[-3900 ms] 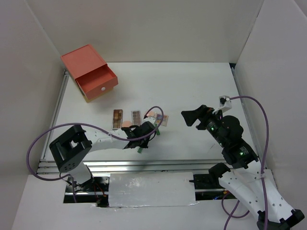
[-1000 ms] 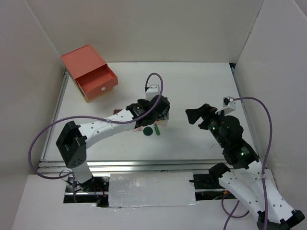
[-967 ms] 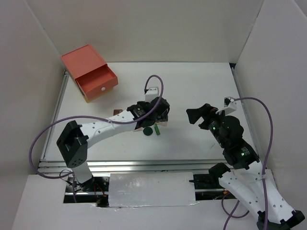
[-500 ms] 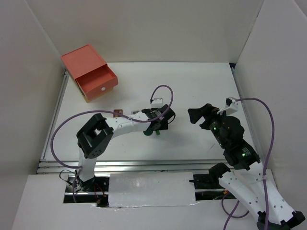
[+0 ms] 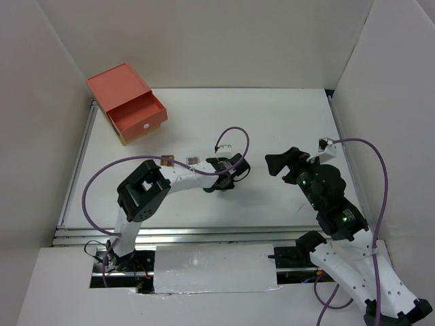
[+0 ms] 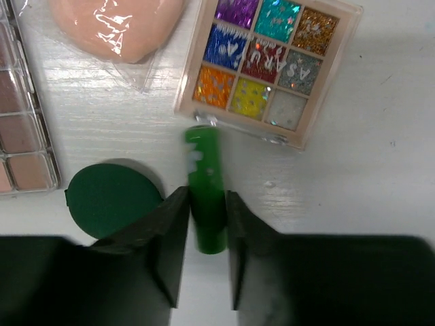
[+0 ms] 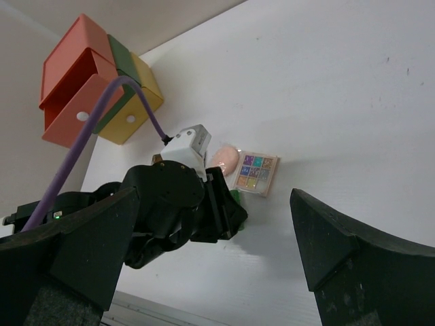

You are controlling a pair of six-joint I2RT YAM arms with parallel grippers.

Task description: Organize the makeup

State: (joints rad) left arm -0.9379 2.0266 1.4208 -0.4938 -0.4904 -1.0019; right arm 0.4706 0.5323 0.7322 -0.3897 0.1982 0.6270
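Observation:
The makeup lies mid-table. In the left wrist view a green tube [image 6: 202,156] lies flat, its far end touching a square multicolour palette [image 6: 268,64]. A dark-green disc [image 6: 109,204] sits left of it, a peach sponge [image 6: 115,24] beyond that, and a brown palette [image 6: 20,129] at the left edge. My left gripper [image 6: 206,195] is low over the table with a finger pressed on each side of the tube's near end. My right gripper [image 5: 279,164] hangs open and empty above the table to the right, facing the multicolour palette [image 7: 253,172].
The red-green-yellow drawer chest [image 5: 126,102] stands at the back left with its red top drawer pulled out. Two brown palettes [image 5: 166,161] lie left of the left gripper [image 5: 219,182]. White walls enclose the table on three sides.
The left arm has swung right and come down over the green tube. Its jaws are now closing against the tube's sides. The right arm has barely moved.

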